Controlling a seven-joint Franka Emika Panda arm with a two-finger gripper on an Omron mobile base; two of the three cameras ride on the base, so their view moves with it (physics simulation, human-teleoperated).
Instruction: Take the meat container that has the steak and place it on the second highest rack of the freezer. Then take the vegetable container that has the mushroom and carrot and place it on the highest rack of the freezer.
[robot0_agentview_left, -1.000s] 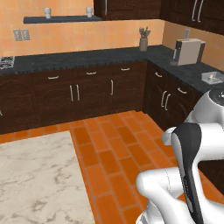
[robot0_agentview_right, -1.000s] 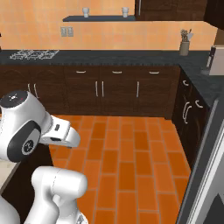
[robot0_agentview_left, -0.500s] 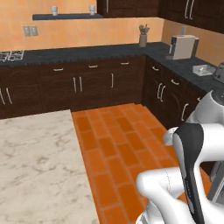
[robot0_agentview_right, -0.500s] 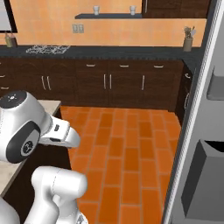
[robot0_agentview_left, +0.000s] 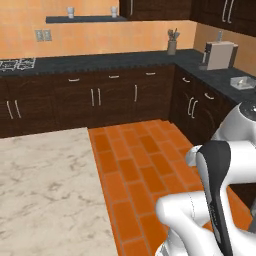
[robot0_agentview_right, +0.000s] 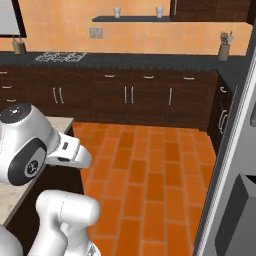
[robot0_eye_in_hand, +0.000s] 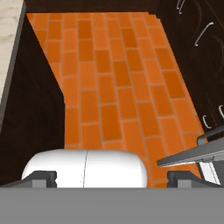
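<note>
In the hand view my gripper (robot0_eye_in_hand: 111, 177) is open, its two dark fingertips (robot0_eye_in_hand: 41, 177) far apart with nothing between them, pointing down at the orange brick floor (robot0_eye_in_hand: 109, 87). An open grey door of the freezer (robot0_agentview_right: 234, 150) with a dark bin (robot0_agentview_right: 239, 212) runs down the right edge of the right base view, and its lower edge (robot0_eye_in_hand: 192, 154) shows at the hand view's bottom right. The meat container, steak, vegetable container, mushroom and carrot can't be made out for sure. A small light-grey tray-like thing (robot0_agentview_left: 243, 83) lies on the right counter, its contents too small to tell.
A marble-topped counter (robot0_agentview_left: 45, 190) lies to the left with its edge (robot0_eye_in_hand: 9, 48) in the hand view. Dark cabinets (robot0_agentview_left: 100, 100) line the back and right walls. A coffee machine (robot0_agentview_left: 220, 54) and a utensil holder (robot0_agentview_left: 172, 44) stand on the counter.
The whole scene has slid sideways in both base views, so the base has moved. The freezer door has stayed in view at the right. The gripper has stayed open.
</note>
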